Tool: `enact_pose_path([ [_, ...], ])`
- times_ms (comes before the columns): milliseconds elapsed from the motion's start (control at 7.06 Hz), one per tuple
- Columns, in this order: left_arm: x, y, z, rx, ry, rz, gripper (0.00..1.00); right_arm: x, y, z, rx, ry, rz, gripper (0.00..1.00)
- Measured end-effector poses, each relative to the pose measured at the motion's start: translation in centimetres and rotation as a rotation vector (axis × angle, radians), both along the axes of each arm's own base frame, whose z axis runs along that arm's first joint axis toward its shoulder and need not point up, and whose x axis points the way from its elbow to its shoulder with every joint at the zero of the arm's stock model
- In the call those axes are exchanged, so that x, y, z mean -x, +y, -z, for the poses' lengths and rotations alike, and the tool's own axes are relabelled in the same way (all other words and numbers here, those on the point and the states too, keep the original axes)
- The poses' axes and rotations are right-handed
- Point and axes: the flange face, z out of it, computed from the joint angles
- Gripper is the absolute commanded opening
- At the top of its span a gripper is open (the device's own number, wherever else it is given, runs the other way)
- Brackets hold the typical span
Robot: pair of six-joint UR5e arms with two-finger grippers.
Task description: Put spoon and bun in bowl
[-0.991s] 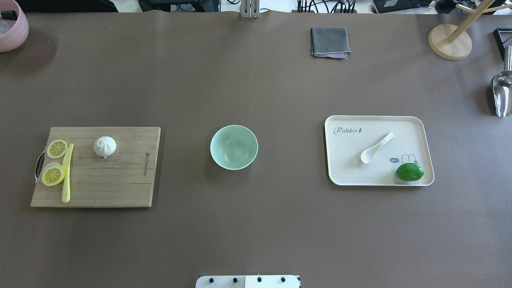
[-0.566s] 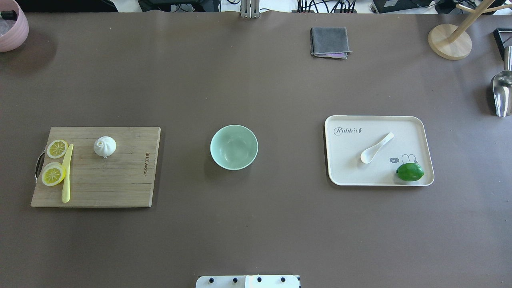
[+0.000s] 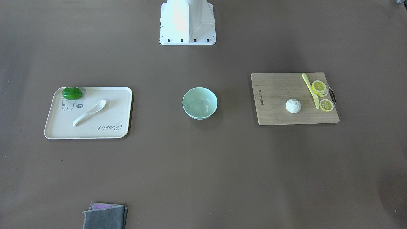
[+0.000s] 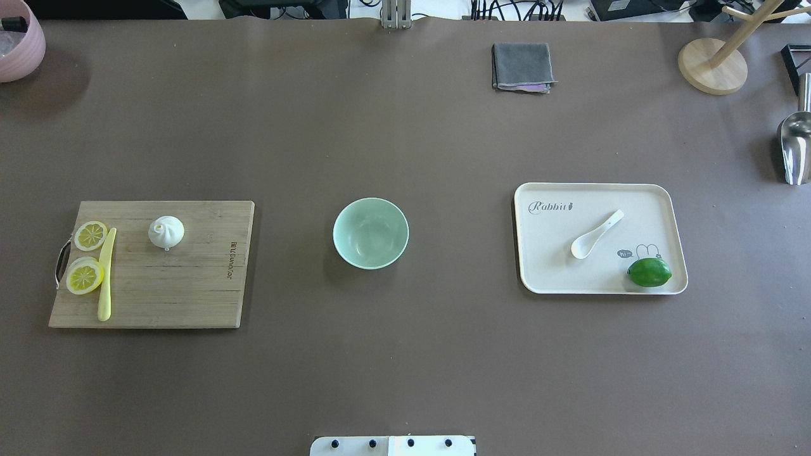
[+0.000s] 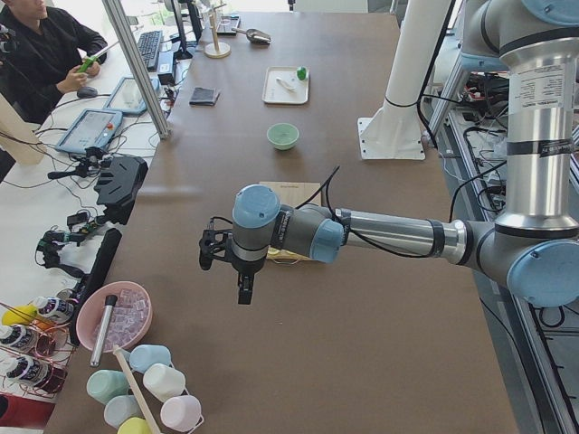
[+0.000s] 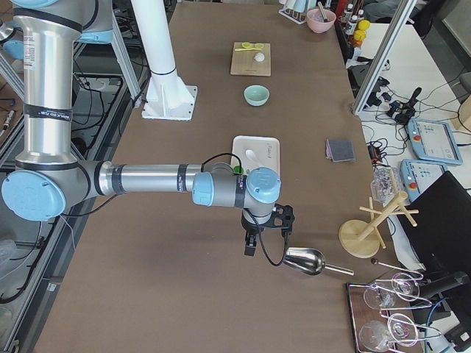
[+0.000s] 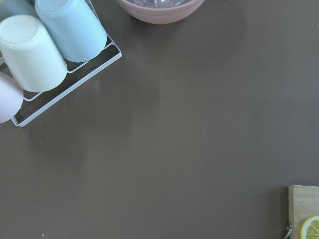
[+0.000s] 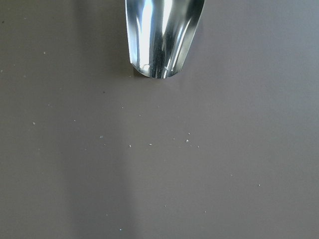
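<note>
The mint-green bowl (image 4: 370, 233) stands empty at the table's middle. The white bun (image 4: 166, 232) sits on a wooden cutting board (image 4: 177, 291) to its left. The cream spoon (image 4: 595, 235) lies on a beige tray (image 4: 551, 266) to its right. Neither gripper shows in the overhead or front views. In the exterior left view my left gripper (image 5: 242, 291) hangs over the table's left end, beyond the board. In the exterior right view my right gripper (image 6: 250, 246) hangs beyond the tray, by a metal scoop (image 6: 303, 260). Both are open.
Lemon slices (image 4: 85, 277) and a yellow knife (image 4: 106, 275) lie on the board. A lime (image 4: 649, 272) sits on the tray. A grey cloth (image 4: 522, 66), wooden stand (image 4: 713, 66) and pink bowl (image 4: 19, 38) are at the far side. A cup rack (image 7: 45, 45) is under the left wrist.
</note>
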Motion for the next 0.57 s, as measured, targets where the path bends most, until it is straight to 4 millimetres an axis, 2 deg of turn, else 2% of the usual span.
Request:
enact_pose_path([
  [283, -0.6, -0.2, 1.4, -0.026, 0.004, -0.011, 0.98, 0.1, 0.3, 0.1, 0.0, -0.017, -0.001, 1.0],
  [425, -1.2, -0.3, 2.9, -0.057, 0.007, -0.025, 0.98, 0.3, 0.2, 0.6, -0.01, -0.039, -0.003, 1.0],
  [566, -1.9, -0.4, 4.8, -0.095, 0.016, -0.041, 0.98, 0.4, -0.2, 2.1, -0.039, -0.059, -0.004, 1.0],
])
